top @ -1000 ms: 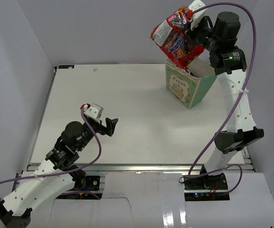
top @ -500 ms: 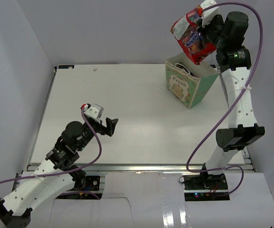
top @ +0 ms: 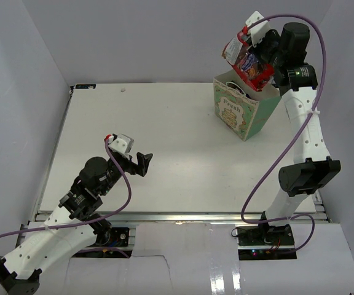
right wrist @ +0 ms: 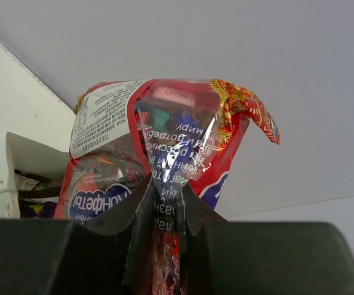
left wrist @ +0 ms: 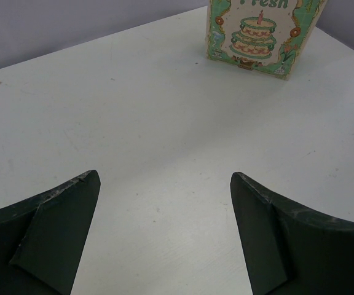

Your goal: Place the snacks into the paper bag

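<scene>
One candy bag (top: 249, 64) pinched in my right hand (right wrist: 165, 209) above the paper bag (top: 241, 115)'s mouth, ready to drop; left hand (left wrist: 165, 227) open.

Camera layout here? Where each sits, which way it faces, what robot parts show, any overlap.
Top external: above and behind the bases, looking down on the table; left gripper and right gripper both show.
Left wrist: low over the table, facing the paper bag; its own open fingers at the bottom.
Right wrist: looks along its fingers, shut on the red bag; paper bag's mouth lower left.
Shared: paper bag in all three; red bag in top and right wrist.
</scene>
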You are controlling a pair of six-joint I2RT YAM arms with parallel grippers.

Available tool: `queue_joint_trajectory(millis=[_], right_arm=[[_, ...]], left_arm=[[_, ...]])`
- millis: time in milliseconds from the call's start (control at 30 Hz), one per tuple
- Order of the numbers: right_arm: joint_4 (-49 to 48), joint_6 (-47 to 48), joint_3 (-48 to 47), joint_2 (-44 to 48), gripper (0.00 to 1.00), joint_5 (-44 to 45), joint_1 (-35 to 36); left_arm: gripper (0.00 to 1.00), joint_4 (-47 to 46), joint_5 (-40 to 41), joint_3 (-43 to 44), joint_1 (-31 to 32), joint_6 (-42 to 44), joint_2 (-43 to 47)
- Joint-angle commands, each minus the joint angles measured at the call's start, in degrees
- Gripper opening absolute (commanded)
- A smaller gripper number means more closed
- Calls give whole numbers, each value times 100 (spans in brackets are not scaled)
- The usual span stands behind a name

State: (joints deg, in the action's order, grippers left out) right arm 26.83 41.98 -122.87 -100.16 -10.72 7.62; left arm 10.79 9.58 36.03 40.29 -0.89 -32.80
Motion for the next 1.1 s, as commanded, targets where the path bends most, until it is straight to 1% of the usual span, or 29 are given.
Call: queue_joint_trajectory(millis=[0, 300, 467, 733, 867, 1067], right_arm=[[-1118, 705, -27, 453, 8, 131, 3], [-1268, 1181, 526, 691, 8, 96, 82], [-1163, 1462, 553, 708, 8, 149, 135], [-1355, 1963, 957, 902, 8, 158, 161], [-1408, 2139, 966, 875, 8, 149, 170], [-1593, 2648, 1177, 866, 8, 79, 188]], left_arm=[[98, 29, -97, 36, -30, 9, 1], [98, 29, -106, 36, -22, 1, -16], [98, 29, -106, 36, -22, 1, -16], [98, 29, -106, 36, -22, 9, -16], [98, 29, -97, 36, -22, 9, -16], [98, 38, -80, 35, -22, 9, -25]])
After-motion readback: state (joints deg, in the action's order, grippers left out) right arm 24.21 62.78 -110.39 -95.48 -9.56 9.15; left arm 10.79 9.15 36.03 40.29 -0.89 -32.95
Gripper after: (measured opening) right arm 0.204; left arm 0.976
